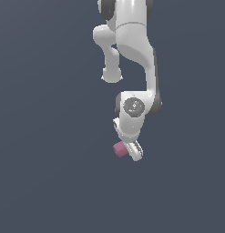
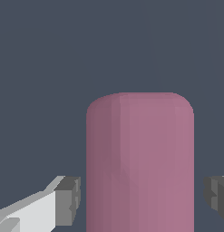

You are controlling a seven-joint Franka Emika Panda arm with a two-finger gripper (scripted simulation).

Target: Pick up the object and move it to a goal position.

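the block sits between the fingers of the gripper in the wrist view, pink and round-edged, running out past the fingertips; a narrow gap shows on each side, so the pads stand just apart from it, not touching; the exterior view shows only the block's end poking out beside the gripper, the arm hanging above.
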